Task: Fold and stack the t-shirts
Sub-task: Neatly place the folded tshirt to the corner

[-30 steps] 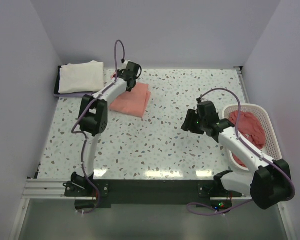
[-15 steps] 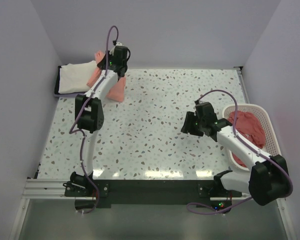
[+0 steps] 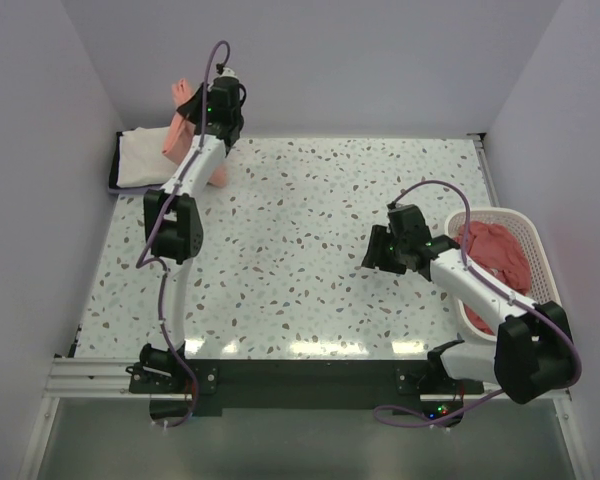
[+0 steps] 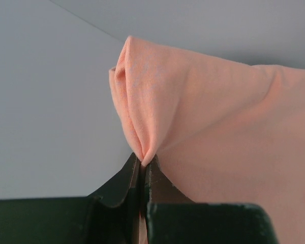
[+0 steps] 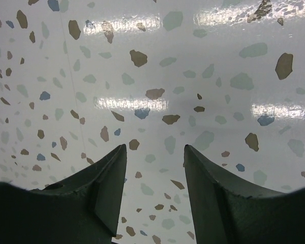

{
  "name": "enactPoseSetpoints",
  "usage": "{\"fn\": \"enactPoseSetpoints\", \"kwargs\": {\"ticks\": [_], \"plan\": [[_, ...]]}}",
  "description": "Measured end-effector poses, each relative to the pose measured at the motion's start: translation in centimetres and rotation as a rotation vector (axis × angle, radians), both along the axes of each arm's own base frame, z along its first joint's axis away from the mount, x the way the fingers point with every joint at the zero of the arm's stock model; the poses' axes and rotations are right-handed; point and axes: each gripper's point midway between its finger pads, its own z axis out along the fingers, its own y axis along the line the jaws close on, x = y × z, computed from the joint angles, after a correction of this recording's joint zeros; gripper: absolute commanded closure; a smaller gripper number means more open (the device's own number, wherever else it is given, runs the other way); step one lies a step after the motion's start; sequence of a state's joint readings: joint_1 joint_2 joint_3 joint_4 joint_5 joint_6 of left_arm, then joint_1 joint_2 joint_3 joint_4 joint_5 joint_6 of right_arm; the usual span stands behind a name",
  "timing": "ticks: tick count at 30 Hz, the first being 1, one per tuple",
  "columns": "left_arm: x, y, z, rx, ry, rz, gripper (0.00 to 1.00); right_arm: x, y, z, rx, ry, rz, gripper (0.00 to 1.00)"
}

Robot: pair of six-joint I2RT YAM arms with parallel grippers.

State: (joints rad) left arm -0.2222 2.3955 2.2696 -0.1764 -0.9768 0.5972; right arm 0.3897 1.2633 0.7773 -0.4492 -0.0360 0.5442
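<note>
Both arms are built of white shells joined by black housings: the left arm [image 3: 193, 168] on the left of the frame, the right arm [image 3: 477, 285] at lower right. Each stands on a black base [image 3: 160, 365]. A purple cable [image 3: 217, 58] loops from each wrist. The left gripper [image 4: 142, 162] and right gripper [image 5: 155, 147] have dark, green-black, wedge-shaped fingers.

White-and-black left arm [image 3: 180, 190] stretching full length from near edge toward far left corner of speckled terrazzo table [image 3: 310, 200], wrist sitting high. Black two-finger left gripper [image 4: 144, 161] pinching fold of salmon-pink cotton t-shirt [image 4: 218, 127], jaws pressing together. White-and-black right arm [image 3: 475, 285] bending in from near right corner toward table middle. Black two-finger right gripper [image 5: 155, 152] pointing down over table, jaws standing apart, gripping nothing.
</note>
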Motion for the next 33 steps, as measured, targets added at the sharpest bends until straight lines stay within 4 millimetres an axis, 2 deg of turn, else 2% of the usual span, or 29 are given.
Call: {"fn": "enactPoseSetpoints", "kwargs": {"ticks": [14, 22, 27, 33], "plan": [[1.1, 0.2, 0.5, -0.013, -0.005, -0.074, 1.00, 0.0, -0.1, -0.1, -0.007, 0.001, -0.004, 0.48], [0.5, 1.1, 3.3, -0.038, -0.051, -0.094, 1.00, 0.0, -0.4, -0.1, -0.017, 0.001, -0.011, 0.48], [0.1, 1.8, 4.3, -0.053, -0.072, -0.096, 1.00, 0.0, -0.4, -0.1, -0.017, 0.001, -0.011, 0.48], [0.3, 2.6, 3.6, -0.073, -0.070, -0.100, 1.00, 0.0, -0.4, -0.1, -0.017, 0.001, -0.011, 0.48]]}}
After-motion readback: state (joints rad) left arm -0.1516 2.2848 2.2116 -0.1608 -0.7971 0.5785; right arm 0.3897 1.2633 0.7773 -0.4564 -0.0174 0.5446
